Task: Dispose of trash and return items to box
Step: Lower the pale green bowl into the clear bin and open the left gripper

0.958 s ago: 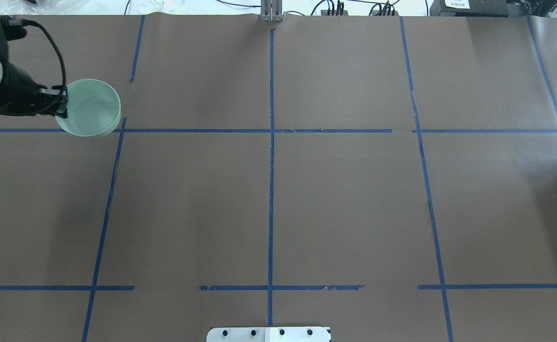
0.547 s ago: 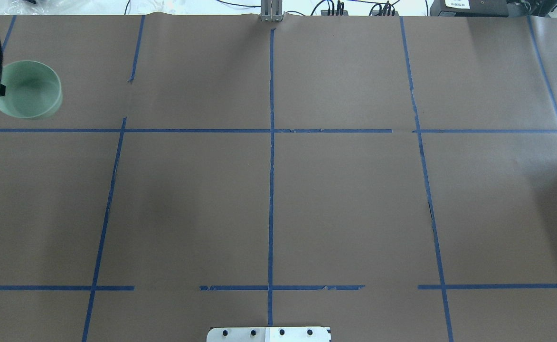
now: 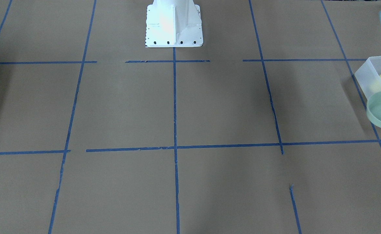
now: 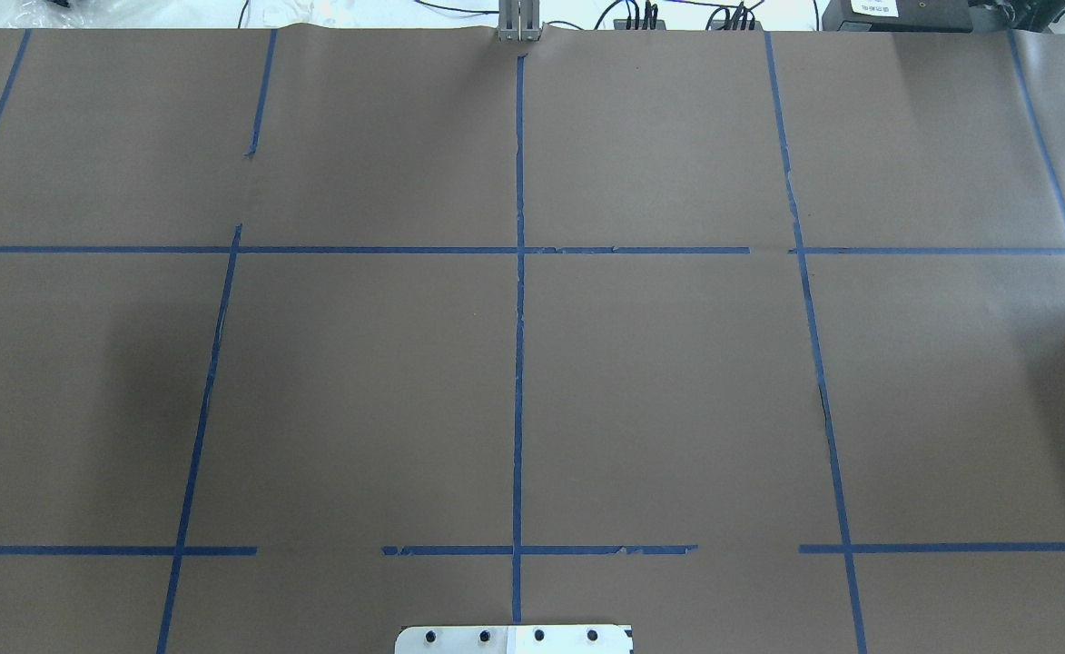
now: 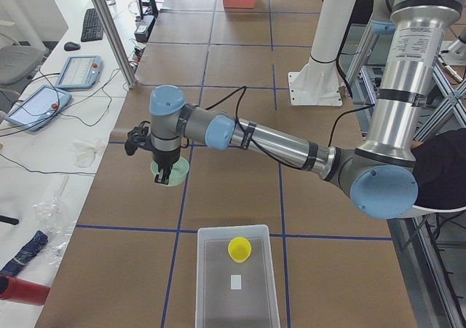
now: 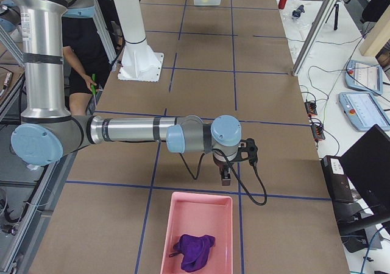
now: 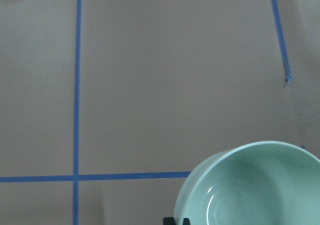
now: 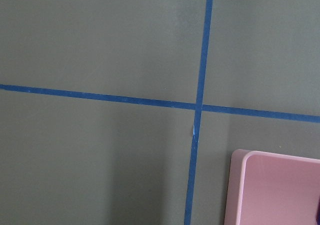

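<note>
This is a robotics lab. A long table (image 4: pixel 677 381) covered in brown paper is marked into squares with blue tape (image 4: pixel 518 363), a white bolted pedestal (image 3: pixel 173 22) stands on it, and big grey-and-blue robot arms (image 5: pixel 277 142) reach out over its ends. On the benches alongside lie touch-screen control pads (image 5: pixel 79 71), a keyboard (image 5: pixel 92 24), a mouse (image 5: pixel 70 46) and loose cables (image 4: pixel 627 14). An aluminium frame post (image 5: pixel 109 29) stands at the table's edge, and a dark monitor (image 6: pixel 365 164) sits on the bench.
</note>
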`<state>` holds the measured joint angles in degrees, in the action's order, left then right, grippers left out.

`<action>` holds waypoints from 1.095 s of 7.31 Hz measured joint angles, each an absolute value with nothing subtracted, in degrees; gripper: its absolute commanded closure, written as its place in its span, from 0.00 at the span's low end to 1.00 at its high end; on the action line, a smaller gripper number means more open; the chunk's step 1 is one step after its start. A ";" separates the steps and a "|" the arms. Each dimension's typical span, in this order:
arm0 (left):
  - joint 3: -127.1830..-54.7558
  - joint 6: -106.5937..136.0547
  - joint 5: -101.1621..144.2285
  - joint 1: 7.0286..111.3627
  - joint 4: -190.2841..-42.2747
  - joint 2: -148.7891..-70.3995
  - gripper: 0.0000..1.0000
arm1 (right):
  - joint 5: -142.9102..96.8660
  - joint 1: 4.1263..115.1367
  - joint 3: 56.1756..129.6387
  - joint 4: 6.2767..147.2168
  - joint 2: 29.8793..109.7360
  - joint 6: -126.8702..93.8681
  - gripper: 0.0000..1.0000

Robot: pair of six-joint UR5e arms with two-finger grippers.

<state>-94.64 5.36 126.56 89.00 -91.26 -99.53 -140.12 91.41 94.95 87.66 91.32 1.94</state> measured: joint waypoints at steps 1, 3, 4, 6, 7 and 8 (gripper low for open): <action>-89.91 -1.54 126.92 92.73 -91.28 -99.41 1.00 | -140.84 91.41 94.62 87.50 91.28 1.94 0.00; -81.12 -14.41 125.74 98.27 -91.77 -98.44 1.00 | -141.18 91.41 94.65 87.29 91.26 1.99 0.00; -78.70 -17.52 124.18 99.32 -93.58 -96.29 1.00 | -141.18 91.41 94.78 87.23 91.24 2.01 0.00; -74.77 -19.31 122.74 99.79 -103.86 -88.64 1.00 | -141.14 91.41 95.04 87.19 91.23 2.04 0.00; -73.40 -19.56 122.62 99.81 -107.51 -86.10 0.80 | -141.08 91.41 95.19 87.19 91.23 2.08 0.00; -72.72 -19.72 122.58 99.84 -109.17 -84.81 0.20 | -141.02 91.41 95.30 87.19 91.23 2.10 0.00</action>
